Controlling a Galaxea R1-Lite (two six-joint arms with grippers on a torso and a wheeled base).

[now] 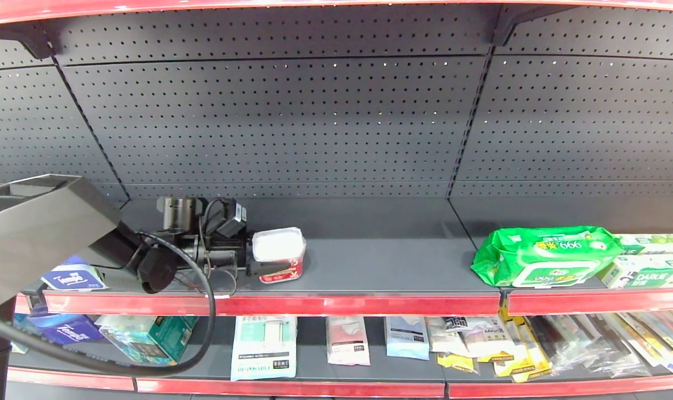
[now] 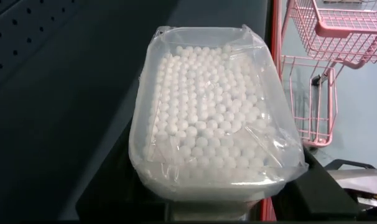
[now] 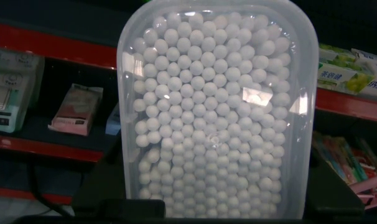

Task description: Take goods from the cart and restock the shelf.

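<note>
Shelf deck (image 1: 380,266) | left tool (image 1: 257,260) clamped on swab tub (image 1: 279,244) | right tool (image 3: 216,190) clamped on second tub (image 3: 216,106)

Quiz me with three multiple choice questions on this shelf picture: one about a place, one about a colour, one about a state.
1. Where is the green wipes pack? A in the cart; B on the bottom shelf; C on the right side of the shelf that the left pincer is over.
2. The shelf edge strip is: A blue; B red; C yellow.
3. The left pincer is: A shut on the box of white beads; B open; C holding tissues.
Answers: C, it lies right of the pincer at that level; B, the strip shows red; A, the box sits between its fingers.
</note>
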